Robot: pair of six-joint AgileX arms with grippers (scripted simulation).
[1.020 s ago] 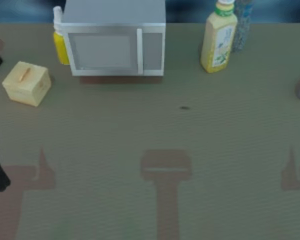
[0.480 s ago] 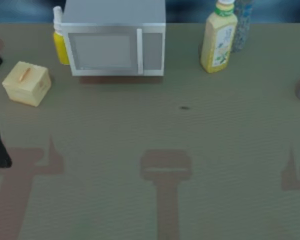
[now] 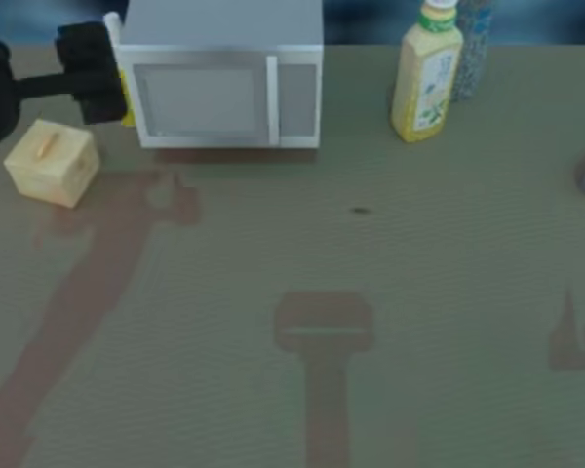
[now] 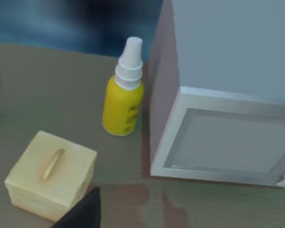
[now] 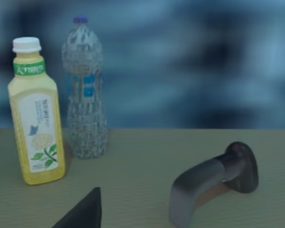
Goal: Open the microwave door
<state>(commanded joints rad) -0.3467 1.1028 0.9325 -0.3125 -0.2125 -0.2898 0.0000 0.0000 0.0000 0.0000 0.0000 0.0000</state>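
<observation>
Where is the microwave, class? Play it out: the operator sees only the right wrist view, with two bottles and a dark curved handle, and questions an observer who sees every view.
Observer: The microwave stands at the rear of the table, left of centre in the top view.
Operator: Is its door open?
Observer: No. The microwave door sits flush and shut.
Operator: Which arm is near it?
Observer: The left gripper is at the microwave's left side, overlapping a yellow bottle in the top view. That is the opposite side from the door's bar handle.
</observation>
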